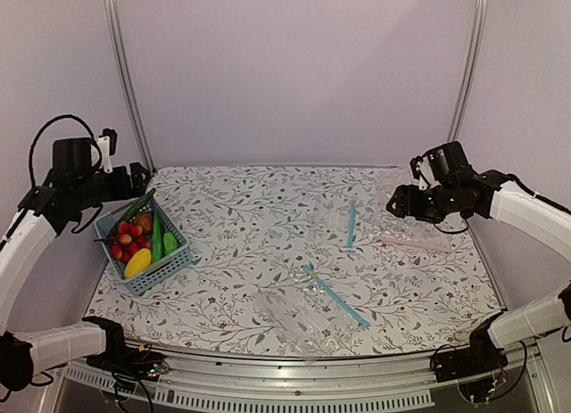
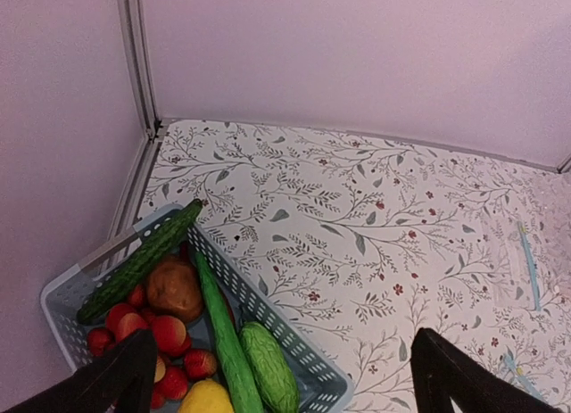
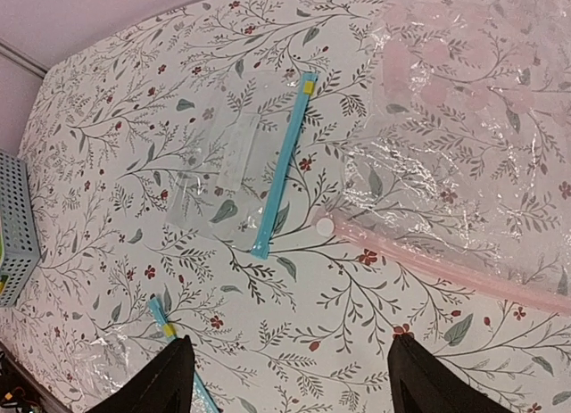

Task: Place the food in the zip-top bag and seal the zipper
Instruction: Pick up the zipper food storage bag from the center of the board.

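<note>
Yellow piece [image 1: 137, 263] and light-green piece [image 1: 170, 243] in grey basket [image 1: 161, 272] at table's left; long green vegetable [image 1: 157, 237] between them, red berries [image 1: 125, 239] alongside. Small zip-top bag [image 3: 223, 185] flat mid-table, zipper [image 3: 284, 163] toward pink-strip bag [image 3: 464, 136] just beside it. Left gripper [image 2: 284, 342] above basket, jaws wide apart, empty. Right gripper [image 3: 293, 342] above bags, jaws apart, empty.

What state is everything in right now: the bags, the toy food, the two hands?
Left hand: open, empty, over basket.
Right hand: open, empty.
Small bag: flat, empty; seal unclear.
Yellow food: in basket.
Green food: in basket.
Pink bag: flat, empty.
Big bag: flat, empty.
</note>
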